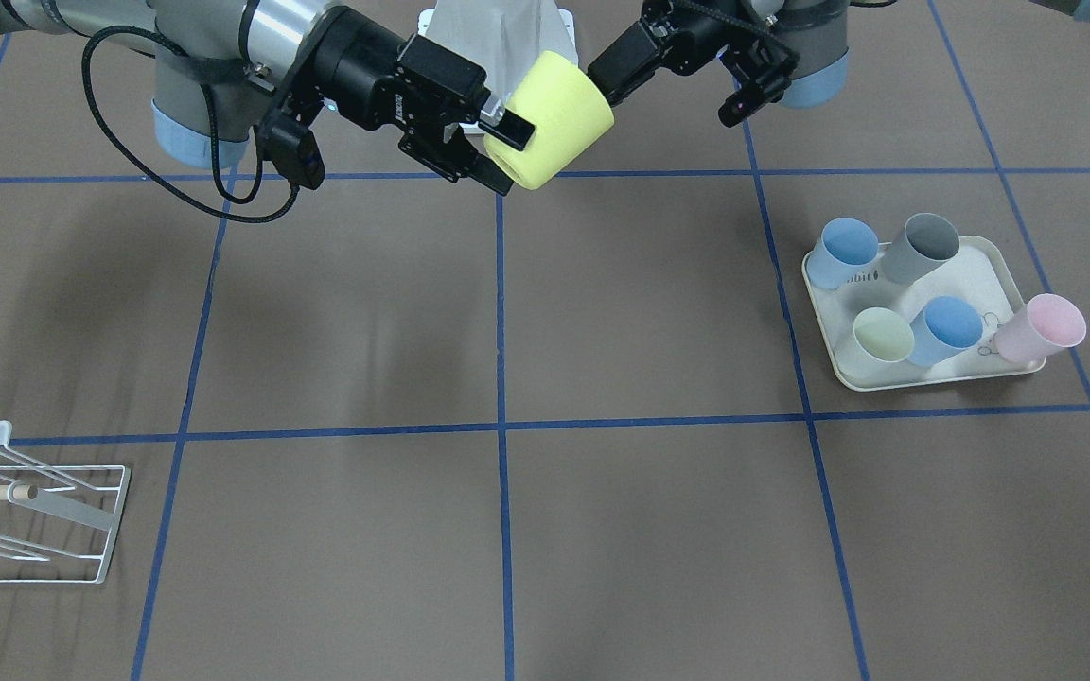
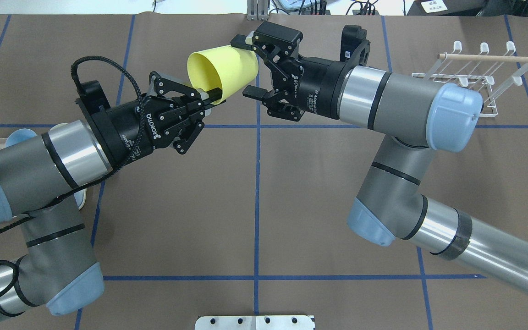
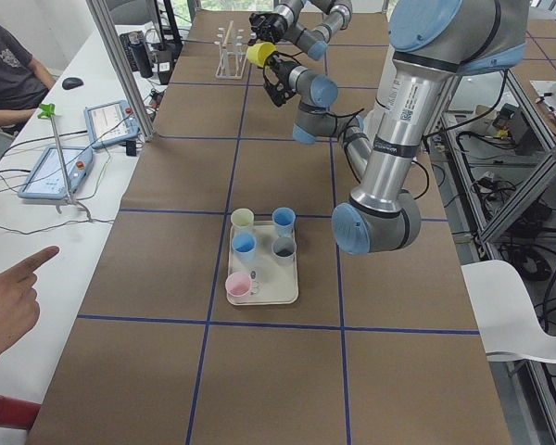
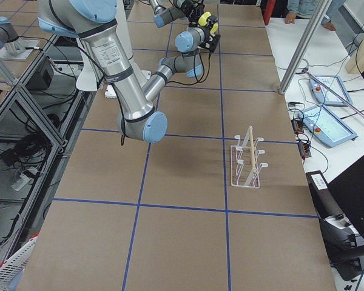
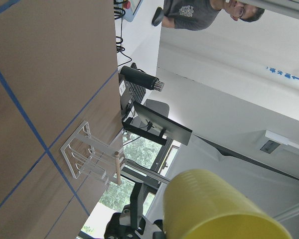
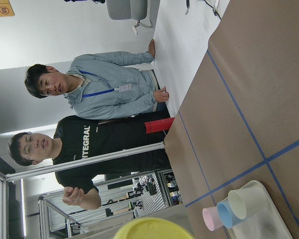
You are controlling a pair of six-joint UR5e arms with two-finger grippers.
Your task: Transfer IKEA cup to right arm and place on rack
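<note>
A yellow IKEA cup hangs on its side above the table's middle, between both arms. My left gripper is shut on the cup's rim wall, one finger inside the mouth. My right gripper stands open; its two fingers straddle the cup's base, close to the wall on either side. The front view shows the same: cup, right gripper, left gripper. The white wire rack with its wooden rod stands on the table at my far right and also shows in the front view as rack.
A cream tray at my left holds several pastel cups; a pink cup leans at its edge. People stand beyond the table's far side, and a pointing hand shows in the left side view. Blue tape lines cross the brown table.
</note>
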